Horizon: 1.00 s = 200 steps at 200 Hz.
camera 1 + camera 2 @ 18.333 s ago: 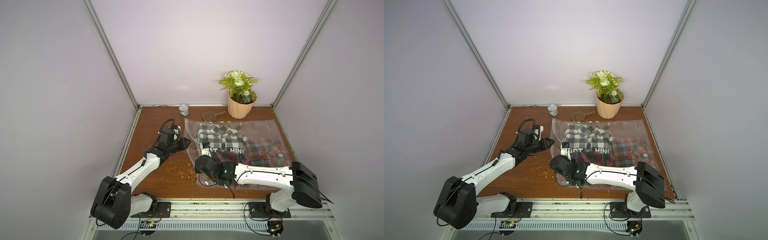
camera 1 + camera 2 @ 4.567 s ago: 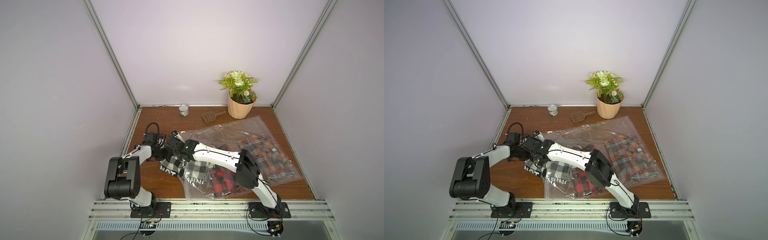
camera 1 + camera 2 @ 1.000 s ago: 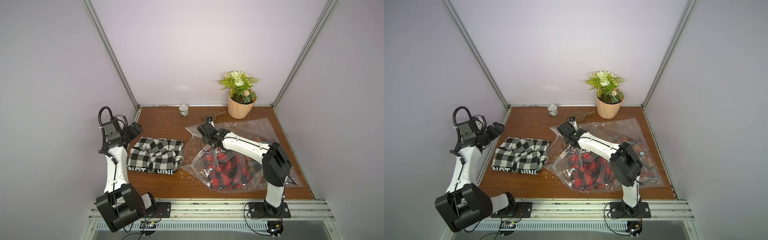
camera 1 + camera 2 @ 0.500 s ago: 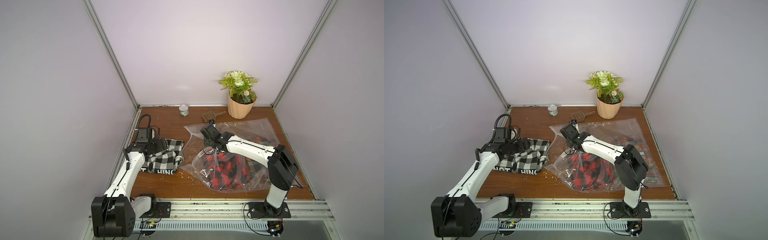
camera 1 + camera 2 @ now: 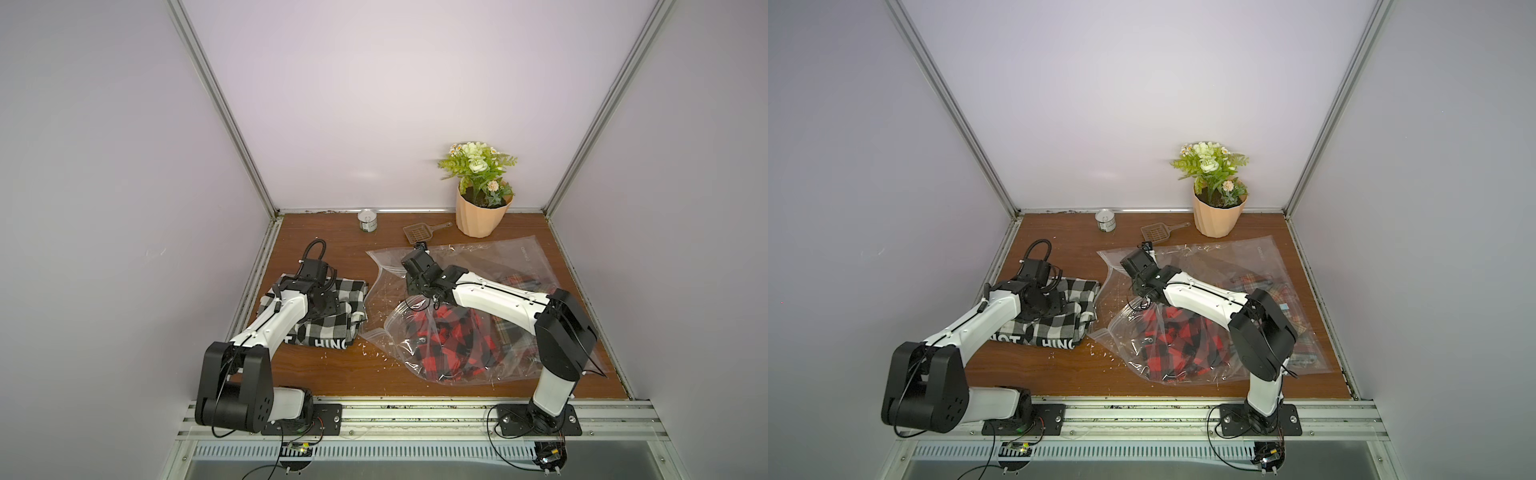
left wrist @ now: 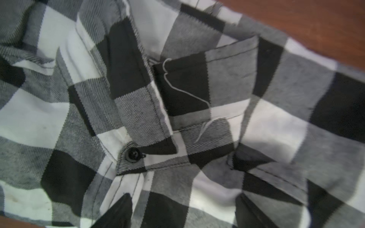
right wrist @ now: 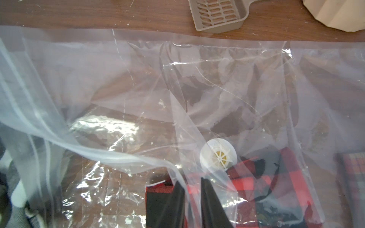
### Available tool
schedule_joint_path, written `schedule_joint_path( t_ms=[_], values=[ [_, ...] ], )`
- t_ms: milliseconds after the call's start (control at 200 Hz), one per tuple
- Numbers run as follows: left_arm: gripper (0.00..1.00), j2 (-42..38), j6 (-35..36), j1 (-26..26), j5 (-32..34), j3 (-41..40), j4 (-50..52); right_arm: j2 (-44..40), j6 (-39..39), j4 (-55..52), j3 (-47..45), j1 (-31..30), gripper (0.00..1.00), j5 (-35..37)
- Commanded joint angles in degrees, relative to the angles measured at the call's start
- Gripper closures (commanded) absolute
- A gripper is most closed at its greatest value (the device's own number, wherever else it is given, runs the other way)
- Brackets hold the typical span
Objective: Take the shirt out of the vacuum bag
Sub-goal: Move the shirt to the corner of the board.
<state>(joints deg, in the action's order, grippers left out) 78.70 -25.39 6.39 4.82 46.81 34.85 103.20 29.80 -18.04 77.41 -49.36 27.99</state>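
Observation:
The black-and-white checked shirt [image 5: 332, 328] [image 5: 1059, 328] lies on the table left of the vacuum bag [image 5: 490, 257] [image 5: 1225, 257], fully outside it. My left gripper [image 5: 326, 305] [image 6: 183, 209] is down on the shirt [image 6: 197, 88], open, its fingertips [image 6: 122, 209] wide apart against the cloth. My right gripper [image 5: 417, 291] [image 7: 192, 189] hovers over the bag's left part. Its jaws stand a narrow gap apart, and the clear film and zip edge [image 7: 118, 158] run between them. The round white valve [image 7: 218, 157] sits just beyond. A red-and-black checked garment [image 5: 453, 345] stays inside the bag.
A flower pot [image 5: 482, 212], a slotted scoop [image 5: 417, 232] and a small tin [image 5: 368, 219] stand along the back edge. Another plaid garment [image 5: 523, 282] lies in the bag's right part. Crumbs [image 5: 374, 353] dot the wood between shirt and bag. Walls close in on both sides.
My left arm swung down from beside the left wall onto the shirt, jaws narrowing slightly. My right jaws, pinched on the bag film, parted a little.

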Motion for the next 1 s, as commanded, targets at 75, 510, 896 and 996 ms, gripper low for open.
schedule_joint_path(
  t_ms=[75, 510, 896, 996],
  values=[
    [0.16, 5.3, -1.1, 0.4, 6.7, -1.1, -2.9, -1.1, -0.2, 0.9, -1.2, 0.2, 0.8, -1.5],
    [0.15, 24.8, 1.5, -4.8, 0.3, 6.8, -12.5, -2.1, 0.5, 1.9, -3.0, 0.1, 0.8, -3.7],
    [0.18, 44.0, 8.3, -6.2, 4.9, 29.6, -7.9, -1.0, 0.6, 2.5, -3.5, 0.1, 0.8, -6.5],
    [0.18, 46.7, 9.2, -6.2, 5.7, 34.5, -7.0, -0.4, 0.4, 1.2, -2.6, 0.0, 0.8, -7.0]
  ],
)
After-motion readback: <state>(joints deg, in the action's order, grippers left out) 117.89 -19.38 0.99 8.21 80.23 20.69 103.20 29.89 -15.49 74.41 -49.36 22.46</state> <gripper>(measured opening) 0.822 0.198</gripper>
